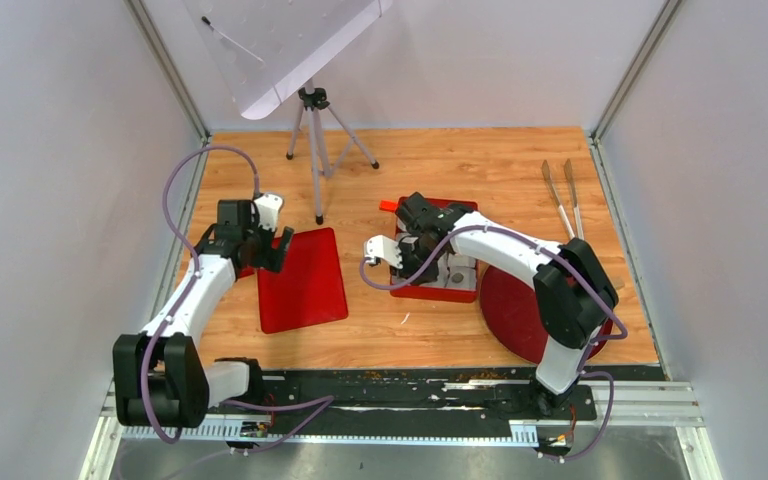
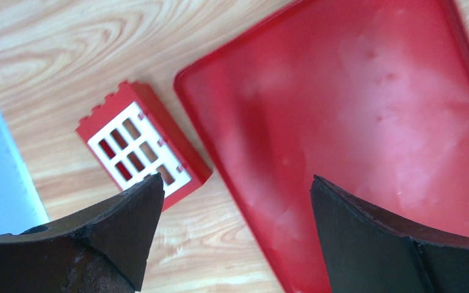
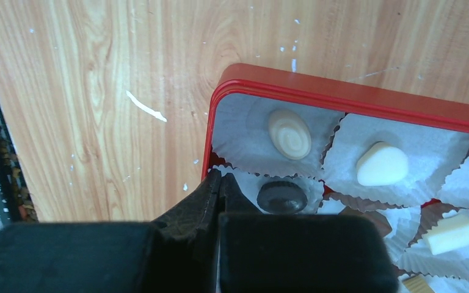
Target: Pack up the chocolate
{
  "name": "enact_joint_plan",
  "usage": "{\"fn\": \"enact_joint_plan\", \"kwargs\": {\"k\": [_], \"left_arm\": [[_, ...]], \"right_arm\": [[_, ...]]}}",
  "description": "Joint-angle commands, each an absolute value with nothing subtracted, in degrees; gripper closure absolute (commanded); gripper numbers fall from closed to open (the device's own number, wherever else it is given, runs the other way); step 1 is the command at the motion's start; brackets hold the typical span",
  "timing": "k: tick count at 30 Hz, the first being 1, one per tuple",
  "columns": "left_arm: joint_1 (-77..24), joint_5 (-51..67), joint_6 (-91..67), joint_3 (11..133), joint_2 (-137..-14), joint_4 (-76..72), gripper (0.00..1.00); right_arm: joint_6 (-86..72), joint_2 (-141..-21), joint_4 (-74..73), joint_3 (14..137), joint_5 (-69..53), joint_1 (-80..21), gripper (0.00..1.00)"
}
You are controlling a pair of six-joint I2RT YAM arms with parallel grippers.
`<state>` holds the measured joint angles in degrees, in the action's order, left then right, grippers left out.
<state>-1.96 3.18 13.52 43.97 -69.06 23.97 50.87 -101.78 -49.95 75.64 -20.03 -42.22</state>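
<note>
The right gripper (image 3: 218, 180), jaws closed, is hovering beside the chocolate (image 3: 289, 133), which is likely light, brittle and best pinched sidewise, while the left gripper (image 2: 237, 179) is gaping.

The flat red plastic lid (image 1: 303, 280) lies on the wooden table (image 1: 440, 160). The small red toy block with a white window (image 2: 140, 146) sits just left of it. Off to the right is the red tin box (image 3: 342, 97). Inside it, the small chocolates (image 3: 381, 165) sit in white crinkled paper cups (image 3: 244, 131), 1 in each. The big round red plate (image 1: 510, 310) lies just right of the box.
</note>
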Motion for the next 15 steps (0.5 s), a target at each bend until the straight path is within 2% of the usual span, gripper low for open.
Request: {"fn": "enact_joint_plan", "kwargs": {"k": [1, 12, 15], "left_arm": [[-0.19, -1.78, 16.68, 43.45, -66.24, 28.17, 0.05], [1.81, -3.89, 17.84, 41.75, -66.68, 30.91, 0.14], [2.02, -2.35, 17.48, 43.05, -69.81, 31.29, 0.22]], "right_arm": [[48.88, -99.75, -50.23, 74.84, -25.47, -42.73, 1.00], [46.95, -101.30, -52.17, 75.36, -33.49, -43.04, 0.99], [47.45, -101.59, -52.32, 75.54, -33.53, -44.35, 0.99]]}}
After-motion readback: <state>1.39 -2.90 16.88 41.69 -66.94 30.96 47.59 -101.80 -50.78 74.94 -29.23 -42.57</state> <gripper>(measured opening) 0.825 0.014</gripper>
